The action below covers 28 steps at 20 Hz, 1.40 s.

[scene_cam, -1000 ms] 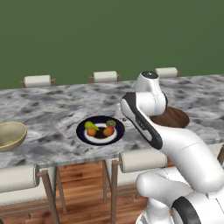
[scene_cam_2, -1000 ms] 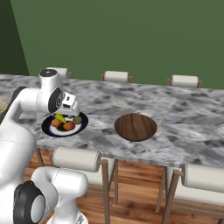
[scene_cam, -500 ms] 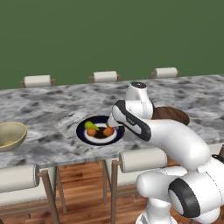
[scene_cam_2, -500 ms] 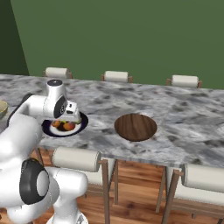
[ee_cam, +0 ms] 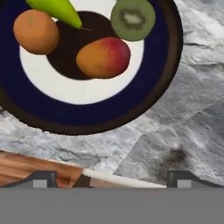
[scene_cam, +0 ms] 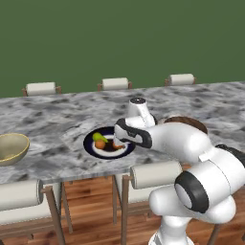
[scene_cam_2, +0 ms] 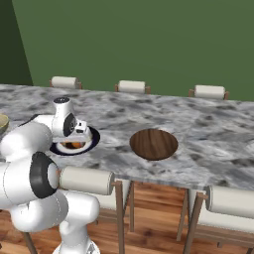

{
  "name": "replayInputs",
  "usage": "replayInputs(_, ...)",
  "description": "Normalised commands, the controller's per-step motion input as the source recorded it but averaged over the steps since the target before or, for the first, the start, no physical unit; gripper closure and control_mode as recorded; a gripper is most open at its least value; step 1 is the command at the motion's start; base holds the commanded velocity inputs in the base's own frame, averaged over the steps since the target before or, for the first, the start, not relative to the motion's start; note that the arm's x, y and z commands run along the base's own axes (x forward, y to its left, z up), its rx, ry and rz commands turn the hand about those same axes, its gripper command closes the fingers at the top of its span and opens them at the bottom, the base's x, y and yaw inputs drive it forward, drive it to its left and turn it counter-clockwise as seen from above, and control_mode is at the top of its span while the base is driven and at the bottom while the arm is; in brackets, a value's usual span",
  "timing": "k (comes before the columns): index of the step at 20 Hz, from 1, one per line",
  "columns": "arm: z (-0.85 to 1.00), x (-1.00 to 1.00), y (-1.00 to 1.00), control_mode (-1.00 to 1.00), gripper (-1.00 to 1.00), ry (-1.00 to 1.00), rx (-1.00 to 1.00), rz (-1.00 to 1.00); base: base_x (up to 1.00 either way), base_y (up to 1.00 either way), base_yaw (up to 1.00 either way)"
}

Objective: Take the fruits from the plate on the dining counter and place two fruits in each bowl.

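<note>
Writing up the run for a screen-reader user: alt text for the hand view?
Looking down on a dark-rimmed plate holding four fruits: an orange, a yellow-green elongated fruit, a halved kiwi, and an orange-red mango-like fruit. The plate sits on a grey marbled counter near its edge, with wood floor below. The open gripper hangs short of the plate.

Plain dark green wall (scene_cam: 119, 38) behind. Wood plank floor (scene_cam_2: 158, 233) below. Stools with white cylindrical backrests (scene_cam: 115, 83) along the far side; more on the near side (scene_cam_2: 84, 180), wooden frames. Even, flat lighting.
</note>
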Motion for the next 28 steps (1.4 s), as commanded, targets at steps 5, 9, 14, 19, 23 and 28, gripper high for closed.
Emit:
replayInputs(5,-0.20,0.33,0.01,-1.00,-1.00,0.05,-0.06,0.00,0.00,0.00,0.00)
replayInputs(9,0.00,0.02,0.01,-1.00,-1.00,0.01,0.00,0.01,0.00,0.00,0.00)
replayInputs(14,-0.01,0.07,0.06,-1.00,-1.00,0.02,0.00,0.00,0.00,0.00,0.00)
replayInputs(19,-0.15,0.21,0.22,-1.00,-1.00,0.00,0.00,0.00,0.00,0.00,0.00)
replayInputs(23,-0.12,0.32,0.22,-1.00,-1.00,0.00,0.00,0.03,0.00,0.00,0.00)
replayInputs(28,-0.05,0.34,0.03,-1.00,-1.00,0.00,0.00,0.05,0.00,0.00,0.00)
